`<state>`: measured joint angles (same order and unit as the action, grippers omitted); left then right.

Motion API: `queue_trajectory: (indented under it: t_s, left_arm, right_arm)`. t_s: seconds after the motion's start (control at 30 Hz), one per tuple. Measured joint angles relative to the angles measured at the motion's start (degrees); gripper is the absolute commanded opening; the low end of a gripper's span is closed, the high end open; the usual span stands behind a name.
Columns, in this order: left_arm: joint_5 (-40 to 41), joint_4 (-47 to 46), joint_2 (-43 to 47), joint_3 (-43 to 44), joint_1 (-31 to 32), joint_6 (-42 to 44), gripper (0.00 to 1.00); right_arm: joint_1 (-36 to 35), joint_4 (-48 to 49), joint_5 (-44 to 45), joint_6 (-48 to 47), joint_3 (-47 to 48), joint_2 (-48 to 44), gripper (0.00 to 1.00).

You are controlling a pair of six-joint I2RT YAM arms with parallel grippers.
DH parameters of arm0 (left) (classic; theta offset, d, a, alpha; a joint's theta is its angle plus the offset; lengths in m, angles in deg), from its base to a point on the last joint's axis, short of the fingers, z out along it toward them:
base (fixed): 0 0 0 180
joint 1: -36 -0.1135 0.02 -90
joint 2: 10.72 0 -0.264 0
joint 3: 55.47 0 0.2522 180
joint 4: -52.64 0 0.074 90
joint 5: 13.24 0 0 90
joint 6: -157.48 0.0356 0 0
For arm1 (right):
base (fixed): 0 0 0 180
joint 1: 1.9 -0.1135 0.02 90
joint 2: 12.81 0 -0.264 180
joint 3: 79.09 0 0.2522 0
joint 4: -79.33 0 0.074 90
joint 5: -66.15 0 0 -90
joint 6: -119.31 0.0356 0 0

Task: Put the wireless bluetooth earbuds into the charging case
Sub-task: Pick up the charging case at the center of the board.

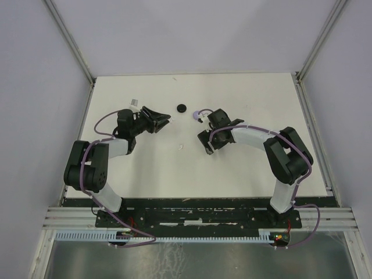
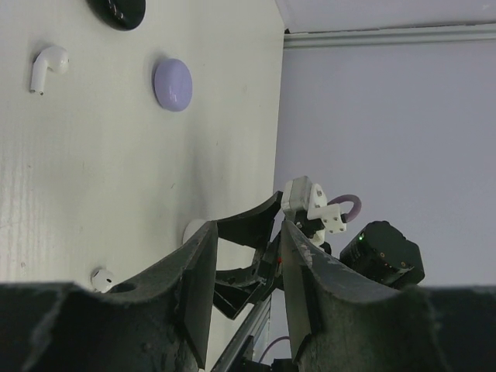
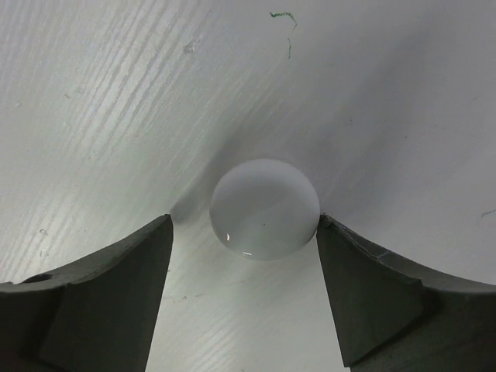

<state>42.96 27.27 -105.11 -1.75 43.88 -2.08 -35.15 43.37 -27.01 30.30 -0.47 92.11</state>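
A round white charging case (image 3: 263,208) lies on the table between the fingers of my right gripper (image 3: 244,223). That gripper is open; its right finger (image 3: 341,256) touches the case's edge and the left one stands clear. My left gripper (image 2: 246,232) hovers over the table, jaws a little apart with nothing between them. In the left wrist view a white stemmed earbud (image 2: 46,68) and a smaller white earbud (image 2: 101,277) lie loose on the table. From above, my left gripper (image 1: 165,123) faces my right gripper (image 1: 206,144), with a tiny white earbud (image 1: 180,147) between them.
A lilac round case (image 2: 172,84) and a black round case (image 2: 116,9) lie farther back; the black one (image 1: 182,107) sits mid-table in the top view. Grey walls enclose the white table (image 1: 250,168) on three sides.
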Motion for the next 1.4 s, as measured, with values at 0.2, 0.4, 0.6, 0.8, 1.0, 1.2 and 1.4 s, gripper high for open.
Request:
queue_trajectory:
  t_s: [0.2,0.4,0.6,0.8,1.0,1.2,1.4]
  left_arm:
    - [-0.9,0.0,0.1,-1.0,0.2,0.0,0.45]
    - [-0.9,0.0,0.1,-1.0,0.3,0.0,0.44]
    - [-0.9,0.0,0.1,-1.0,1.1,0.0,0.44]
    - [-1.2,-2.3,-0.2,-1.0,4.3,-0.3,0.44]
    - [-3.7,-9.2,-4.5,-1.0,8.6,-2.6,0.44]
    - [-6.4,-13.8,-8.1,-1.1,10.3,-3.0,0.42]
    - [-8.2,-17.9,-10.6,-1.2,11.3,-3.0,0.40]
  right_arm:
    - [0.8,1.1,-0.7,-0.7,0.8,0.9,0.67]
    - [1.3,1.6,-0.3,-0.3,1.0,1.2,0.55]
    - [1.4,1.6,0.5,0.5,1.0,1.2,0.42]
    - [1.4,5.7,-1.6,1.4,-1.9,-0.9,0.39]
    - [1.4,9.5,-5.2,2.4,-4.9,-8.2,0.38]
    - [1.4,10.2,-8.6,2.8,-3.7,-10.2,0.38]
    - [1.4,10.1,-11.8,2.5,-3.6,-10.9,0.38]
